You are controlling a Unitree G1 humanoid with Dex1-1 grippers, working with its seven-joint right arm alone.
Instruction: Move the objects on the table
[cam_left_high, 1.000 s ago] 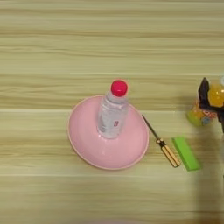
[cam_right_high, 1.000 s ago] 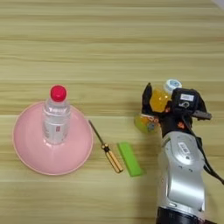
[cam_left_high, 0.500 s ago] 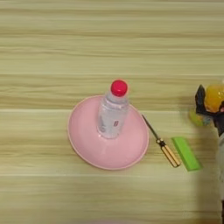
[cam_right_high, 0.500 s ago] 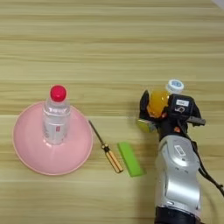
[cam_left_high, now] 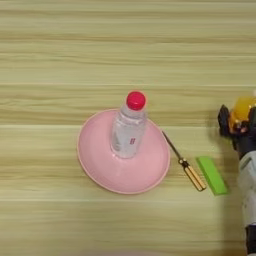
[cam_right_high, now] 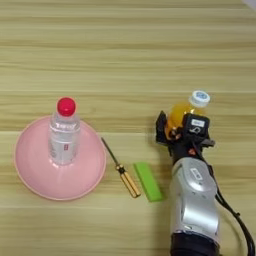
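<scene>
1. I read no brand. The water bottle (cam_right_high: 63,133) has a red cap and a white label with small red marks, too small to make out. The juice bottle (cam_right_high: 184,113) shows a white cap and no legible text. A small white tag sits on the gripper housing; its print is unreadable.
2. I see the right arm (cam_right_high: 194,200) enter from the bottom edge, its silver forearm running almost straight up the picture. The gripper (cam_right_high: 178,128) is at its top, black fingers on either side of the juice bottle.
3. The gripper is clamped on the juice bottle, which leans with its cap up and to the right, above the fingers.
4. The water bottle stands upright in the pink plate (cam_right_high: 30,176), well to the left of the gripper.
5. Between plate and arm, on the table (cam_right_high: 125,55), lie a screwdriver (cam_right_high: 121,167) with a yellow handle, and a green block (cam_right_high: 148,181) just beside it, near the forearm.
</scene>
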